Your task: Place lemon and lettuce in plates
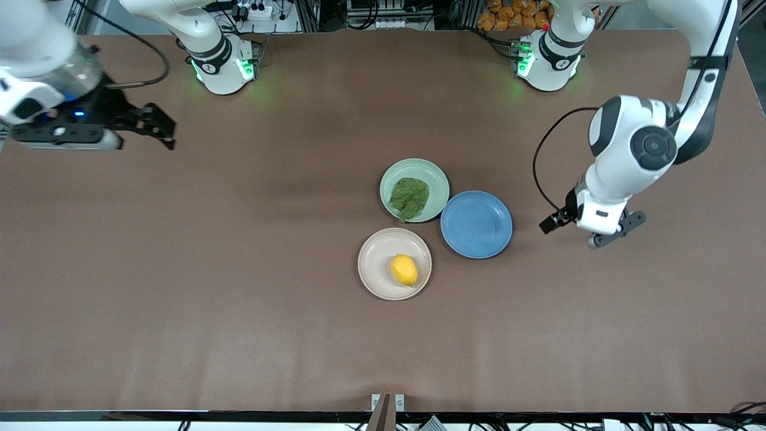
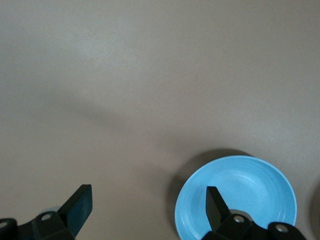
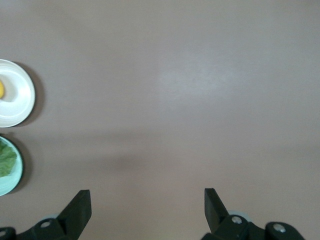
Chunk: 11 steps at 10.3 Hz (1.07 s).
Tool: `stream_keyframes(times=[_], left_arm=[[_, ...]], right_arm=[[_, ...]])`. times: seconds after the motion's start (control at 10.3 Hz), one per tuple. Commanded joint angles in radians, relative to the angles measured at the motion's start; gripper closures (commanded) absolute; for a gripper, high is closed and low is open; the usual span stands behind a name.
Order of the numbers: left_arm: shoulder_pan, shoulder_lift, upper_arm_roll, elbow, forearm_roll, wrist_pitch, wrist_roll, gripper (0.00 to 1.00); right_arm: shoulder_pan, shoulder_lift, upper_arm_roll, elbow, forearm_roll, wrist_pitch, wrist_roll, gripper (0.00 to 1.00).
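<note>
Task looks done, judging by layout. Lemon (image 1: 404, 269) sits inside the cream plate (image 1: 376, 263), lower centre of front view, a bit off-centre toward the blue plate (image 1: 479, 233). Lettuce (image 1: 410, 197) lies flat in the mint plate (image 1: 431, 176), centre of frame, stem tip just over the rim nearest the cream plate. Blue plate has nothing in it; it touches or nearly touches the mint one, just beside the cream one. One item per plate matches the task wording, so I'd say nothing is left to move.

Left gripper (image 1: 589, 230) hangs mid-right of front view, over bare table (image 1: 179, 269) just beside the blue plate, toward the left arm's end. Fingers (image 2: 80, 205) are spread wide w/ nothing between them; only table and the blue plate (image 2: 250, 185) show below in the left wrist view. Released, holding nothing, touching nothing.

Right gripper (image 1: 157, 127) is upper left of front view, moving over bare table well apart from the plates. Fingers (image 3: 80, 210) also spread wide and unloaded. Right wrist view catches the cream plate (image 3: 20, 107) w/ a sliver of lemon (image 3: 1, 90), and the mint plate (image 3: 15, 175) w/ lettuce (image 3: 6, 161) at frame's left edge.

Both arms clear of the plates probably because placing is finished. Risk: low, lemon could roll if the plate is bumped.
</note>
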Motion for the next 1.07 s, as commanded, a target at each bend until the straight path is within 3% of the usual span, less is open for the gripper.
stream_keyframes(times=[0.0, 0.19, 0.58, 0.97], left_arm=[[0.009, -0.083, -0.022, -0.06, -0.021, -0.003, 0.01, 0.0], [0.011, -0.121, -0.017, -0.02, -0.021, -0.058, 0.106, 0.0], [0.077, -0.124, 0.0, 0.183, -0.021, -0.219, 0.441, 0.0], [0.104, -0.107, 0.0, 0.49, -0.1, -0.53, 0.556, 0.0]], right_arm=[[-0.066, -0.016, -0.011, -0.017, -0.04, 0.007, -0.095, 0.0], [-0.103, 0.005, -0.028, -0.018, -0.063, 0.04, -0.11, 0.0], [-0.131, 0.027, -0.042, -0.001, -0.095, 0.076, -0.11, 0.0], [-0.105, 0.049, -0.051, -0.001, -0.086, 0.091, -0.103, 0.0]])
